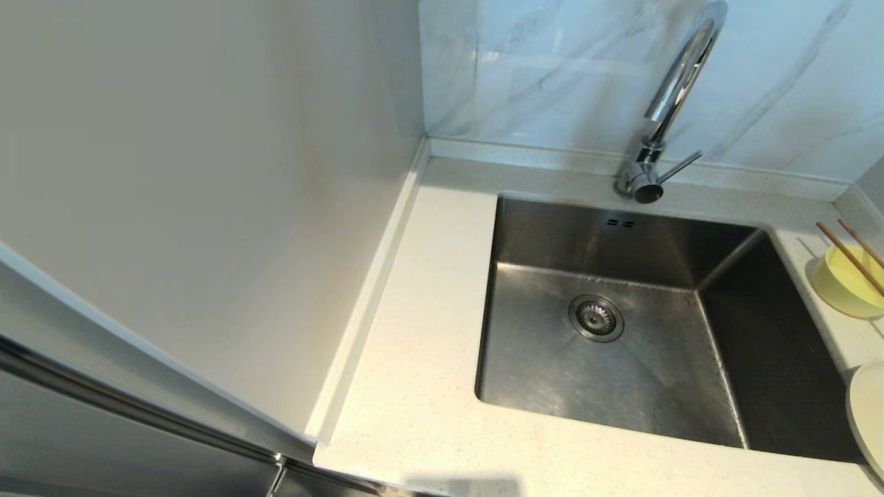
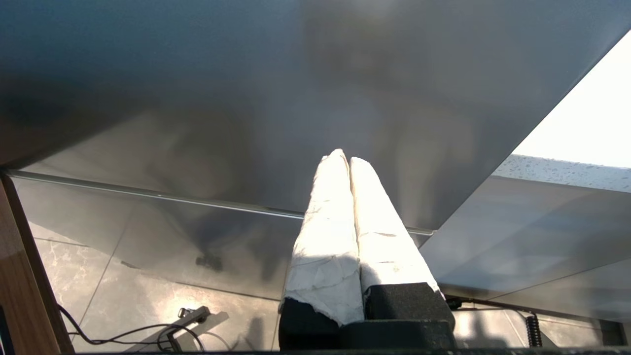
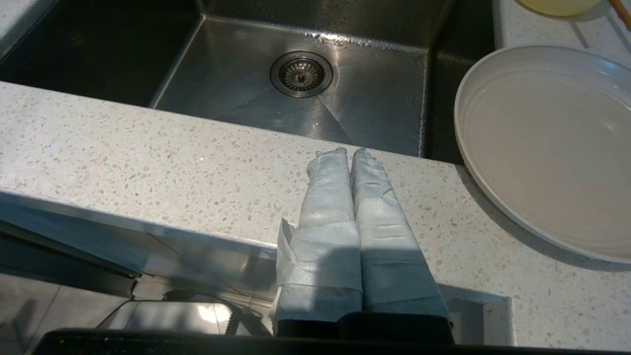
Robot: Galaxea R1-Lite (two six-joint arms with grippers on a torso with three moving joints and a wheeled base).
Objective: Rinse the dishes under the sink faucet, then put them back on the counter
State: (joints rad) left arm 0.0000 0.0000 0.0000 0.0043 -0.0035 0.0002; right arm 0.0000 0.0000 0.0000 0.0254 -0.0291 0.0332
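On the speckled counter (image 1: pixel 421 359) right of the steel sink stands the pale-yellow bowl (image 1: pixel 844 279) with the brown chopsticks (image 1: pixel 851 257) laid across it. The cream-white plate (image 3: pixel 547 143) lies nearer the front, its rim just over the basin's edge, and shows as a sliver in the head view (image 1: pixel 869 414). The chrome faucet (image 1: pixel 666 103) rises behind the basin. My right gripper (image 3: pixel 349 151) is shut and empty, low over the counter's front strip, left of the plate. My left gripper (image 2: pixel 343 157) is shut and empty, down in front of a steel cabinet face. Neither gripper shows in the head view.
The sink basin (image 1: pixel 552 373) has a round drain (image 1: pixel 596 317) in its floor. A tall pale panel (image 1: pixel 207 172) walls off the counter's left side. A marbled backsplash (image 1: pixel 552 69) stands behind. Cables lie on the tiled floor (image 2: pixel 148 315) below.
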